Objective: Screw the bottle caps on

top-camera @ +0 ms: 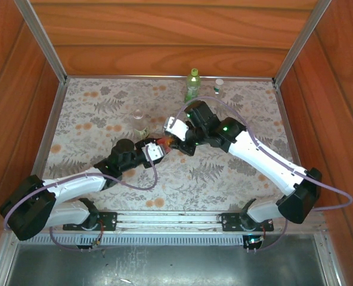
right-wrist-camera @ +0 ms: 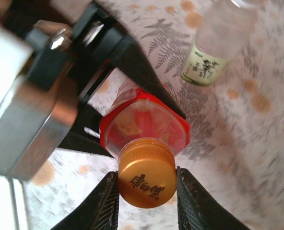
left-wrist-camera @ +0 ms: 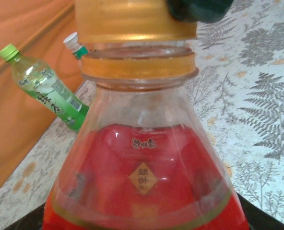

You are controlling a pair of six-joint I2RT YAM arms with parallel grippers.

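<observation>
The red bottle (left-wrist-camera: 142, 187) with a yellow mark is held tilted off the table, and my left gripper (top-camera: 158, 149) is shut on its body. Its black fingers (right-wrist-camera: 149, 84) flank the bottle in the right wrist view. The orange cap (right-wrist-camera: 147, 172) sits on the bottle's neck, above the neck ring (left-wrist-camera: 139, 64). My right gripper (right-wrist-camera: 147, 184) is shut on this cap, one ribbed pad (right-wrist-camera: 108, 201) against each side. The two grippers meet at the table's middle, with the right gripper (top-camera: 177, 137) just beyond the left.
A green bottle (top-camera: 192, 83) with a yellow-green cap and a small bottle with a white cap (top-camera: 218, 85) stand by the back wall. A clear bottle with a green label (top-camera: 139, 122) stands just left of the grippers. Wooden walls close in the flowered table (top-camera: 93, 107).
</observation>
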